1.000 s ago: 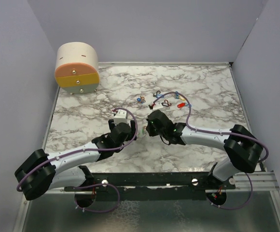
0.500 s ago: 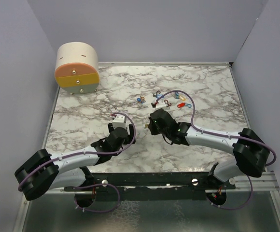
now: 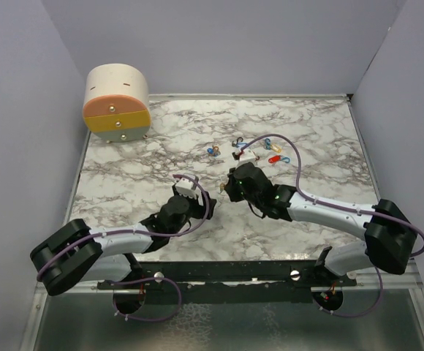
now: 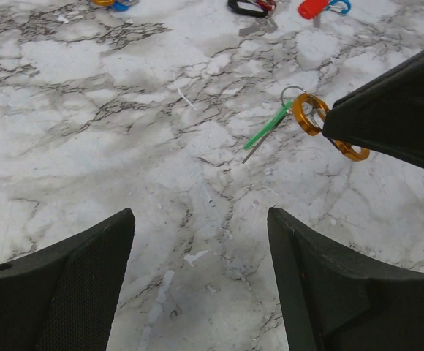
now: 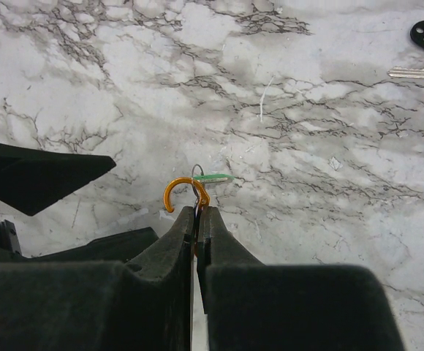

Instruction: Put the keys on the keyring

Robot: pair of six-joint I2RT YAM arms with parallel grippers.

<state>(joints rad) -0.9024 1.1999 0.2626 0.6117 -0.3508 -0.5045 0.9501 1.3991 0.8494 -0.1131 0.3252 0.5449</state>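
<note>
The right pincer [image 5: 197, 212] is pressed together on the orange keyring [image 5: 177, 189] — the hooked end stands out just past its fingertips. The green key [image 5: 213, 177], thin with a bright plastic head, hangs at that hook, touching it. Its long axis slants away from the right pincer toward the left pincer [image 4: 199, 216], which is spread wide. Bare marble table [image 4: 88, 110] lies between the two pincers — the other keys [image 3: 273, 158] lie beyond the right pincer, well apart.
</note>
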